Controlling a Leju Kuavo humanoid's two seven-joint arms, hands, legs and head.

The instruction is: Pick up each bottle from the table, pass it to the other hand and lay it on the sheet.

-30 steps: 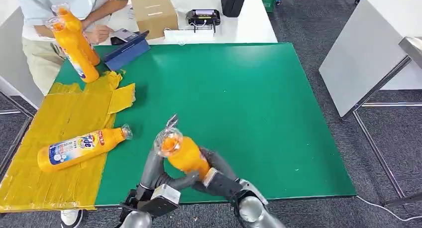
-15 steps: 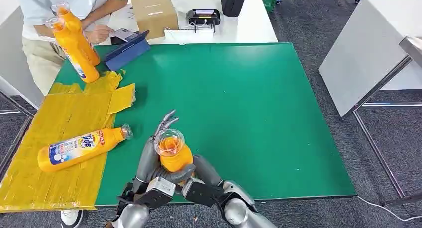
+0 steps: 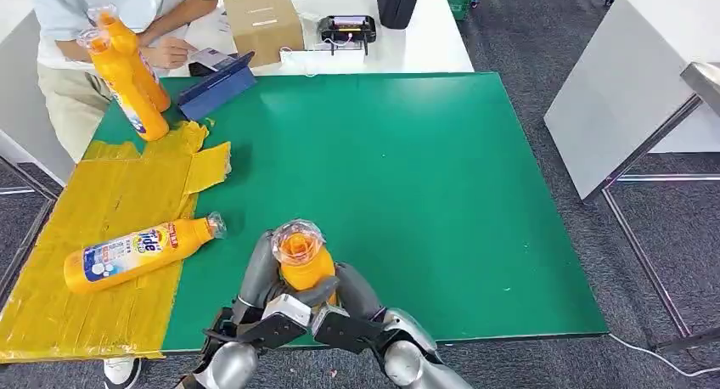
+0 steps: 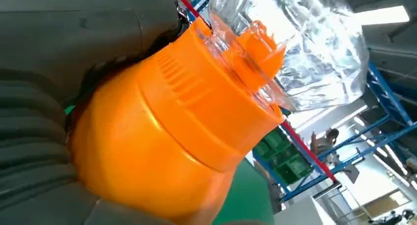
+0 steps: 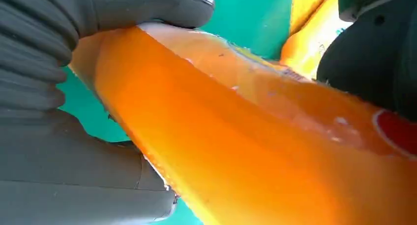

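**Even indoor light, soft wrist close-ups**

The head view is bright and evenly lit from overhead, with short, faint shadows on the green bench (image 3: 407, 151) and mild bending of straight lines toward the frame edges. In the left wrist view, ceiling lights blow out to white behind the bottle's clear plastic wrap (image 4: 305, 43), which glares strongly. The right wrist view is very close: the orange bottle (image 5: 255, 151) is soft and out of focus, with a pale sheen.

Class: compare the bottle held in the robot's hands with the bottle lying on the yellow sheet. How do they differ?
The held bottle stands upright, cap up, above the green table; the sheet bottle lies on its side. Both hands grip the held one; nothing touches the sheet one, whose label faces up. Both are orange with clear-wrapped caps.
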